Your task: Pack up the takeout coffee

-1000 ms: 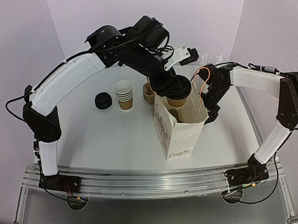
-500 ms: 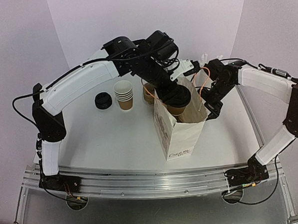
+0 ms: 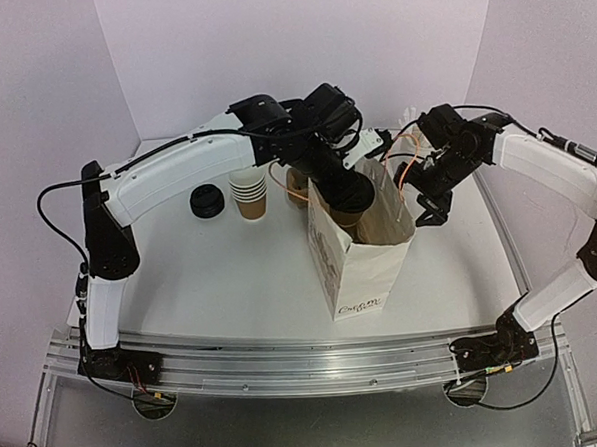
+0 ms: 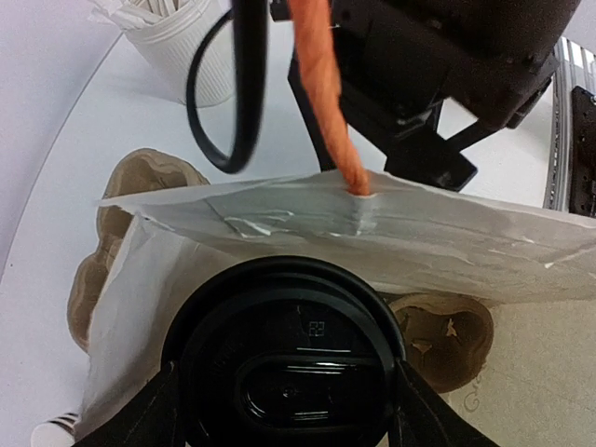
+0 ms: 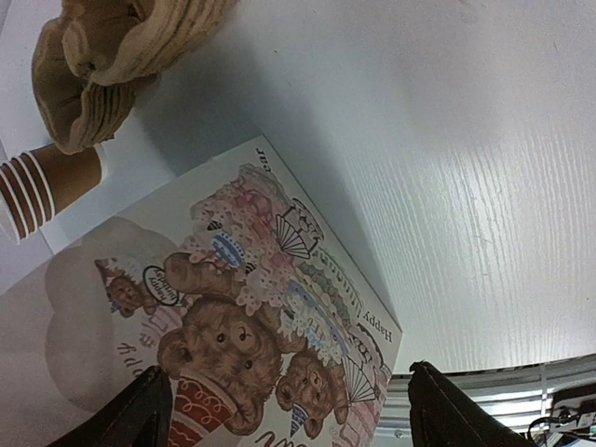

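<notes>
As left fingers (image 4: 147, 412) clasp it, takeout coffee (image 3: 353, 194) upright, lid (image 4: 291, 368) up

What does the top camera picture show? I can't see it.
The left gripper holds a black-lidded coffee cup at the open top of a white paper bag. The right gripper sits beside the bag; stacked brown cups stand nearby.

The takeout coffee (image 3: 348, 201) has a glossy black plastic lid (image 4: 289, 372), the bag (image 3: 349, 269) is creased matt white paper with a twisted orange cord handle (image 4: 326, 102), the carriers (image 5: 121, 47) are rough brown moulded pulp, and the desk (image 5: 466, 186) is matt white with a fine wood-grain texture.
</notes>
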Motion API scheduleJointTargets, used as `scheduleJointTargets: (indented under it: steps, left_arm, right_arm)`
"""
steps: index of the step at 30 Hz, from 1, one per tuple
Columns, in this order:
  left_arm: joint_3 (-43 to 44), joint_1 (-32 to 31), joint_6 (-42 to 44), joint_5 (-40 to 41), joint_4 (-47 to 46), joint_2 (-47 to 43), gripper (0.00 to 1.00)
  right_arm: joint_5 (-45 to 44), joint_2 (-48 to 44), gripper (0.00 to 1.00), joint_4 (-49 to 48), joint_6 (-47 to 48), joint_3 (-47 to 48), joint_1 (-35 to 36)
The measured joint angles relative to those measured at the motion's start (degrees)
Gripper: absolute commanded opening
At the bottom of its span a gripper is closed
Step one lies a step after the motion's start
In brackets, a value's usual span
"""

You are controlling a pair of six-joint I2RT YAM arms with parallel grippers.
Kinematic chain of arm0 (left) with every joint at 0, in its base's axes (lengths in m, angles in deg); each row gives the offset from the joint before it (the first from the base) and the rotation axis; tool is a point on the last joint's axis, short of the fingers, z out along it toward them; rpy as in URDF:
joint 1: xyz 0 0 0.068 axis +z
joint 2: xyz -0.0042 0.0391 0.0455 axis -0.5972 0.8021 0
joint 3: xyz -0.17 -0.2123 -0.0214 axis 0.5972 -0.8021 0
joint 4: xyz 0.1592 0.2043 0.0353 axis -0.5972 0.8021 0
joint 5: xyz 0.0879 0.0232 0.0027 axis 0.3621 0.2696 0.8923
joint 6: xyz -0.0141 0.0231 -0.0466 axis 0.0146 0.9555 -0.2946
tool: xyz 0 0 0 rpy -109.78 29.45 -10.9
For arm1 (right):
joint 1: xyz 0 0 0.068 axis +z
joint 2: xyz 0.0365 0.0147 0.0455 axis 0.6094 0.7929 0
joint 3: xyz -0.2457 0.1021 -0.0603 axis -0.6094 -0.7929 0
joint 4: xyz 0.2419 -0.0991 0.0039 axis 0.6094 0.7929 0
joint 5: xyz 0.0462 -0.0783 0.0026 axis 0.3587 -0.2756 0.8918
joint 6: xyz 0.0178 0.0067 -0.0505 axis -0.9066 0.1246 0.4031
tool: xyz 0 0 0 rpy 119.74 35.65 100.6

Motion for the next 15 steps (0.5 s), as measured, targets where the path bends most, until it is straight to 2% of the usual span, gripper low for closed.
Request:
scheduleJointTargets:
  steps: [8,15]
  left_arm:
    - [-14.73,0.45,-2.95,-2.36,-9.60,-3.80,0.24]
    - [-19.14,0.33,1.39,-6.34,-12.35,-7.34,0.23]
  right_arm:
    - [-5.65,-1.48,0.85,0.01,4.24,5.68,-0.29]
    - [-10.14,-1.26,0.86,-1.47,8.74,13.02,-1.20]
